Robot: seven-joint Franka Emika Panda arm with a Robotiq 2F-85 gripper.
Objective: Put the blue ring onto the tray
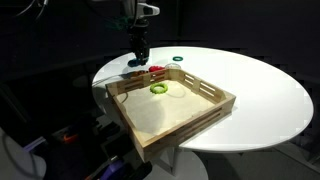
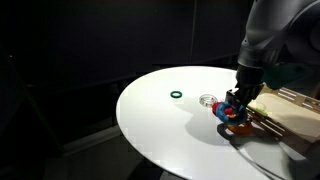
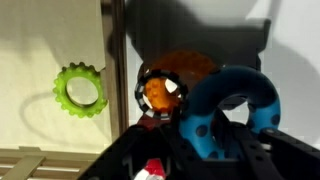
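Note:
The blue ring (image 3: 236,105) fills the lower right of the wrist view, close to the camera. My gripper (image 3: 200,135) is shut on it, with one dark finger through its hole and the other outside its wall. In both exterior views the gripper (image 1: 140,57) (image 2: 236,103) is low over the white table, just beyond the tray's far corner, with the blue ring (image 1: 134,65) (image 2: 238,127) at its tips. The light-wood tray (image 1: 205,112) (image 2: 292,112) holds the yellow-green ring (image 1: 158,88) (image 3: 80,90).
An orange piece with a black rim (image 3: 168,88) and red pieces (image 1: 155,70) (image 2: 228,113) lie right beside the gripper. A thin dark-green ring (image 1: 177,59) (image 2: 176,96) and a small clear object (image 2: 208,100) lie on the round white table (image 1: 270,95).

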